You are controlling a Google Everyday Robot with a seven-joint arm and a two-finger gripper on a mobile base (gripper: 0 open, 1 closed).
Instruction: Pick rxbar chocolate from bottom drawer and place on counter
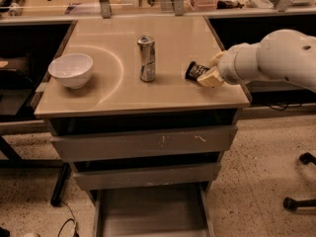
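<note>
The rxbar chocolate [194, 71], a small black wrapped bar, is held in my gripper [203, 74] low over the right part of the counter [113, 90]. I cannot tell whether the bar touches the surface. The pale fingers [211, 78] are closed on the bar's right end, and the white arm reaches in from the right. The bottom drawer [153, 212] is pulled open below, and its grey floor shows nothing on it.
A silver drink can [146, 58] stands upright mid-counter, left of the bar. A white bowl [71, 69] sits at the counter's left. The two upper drawers [143, 143] are closed. A chair base [301, 201] stands on the floor at right.
</note>
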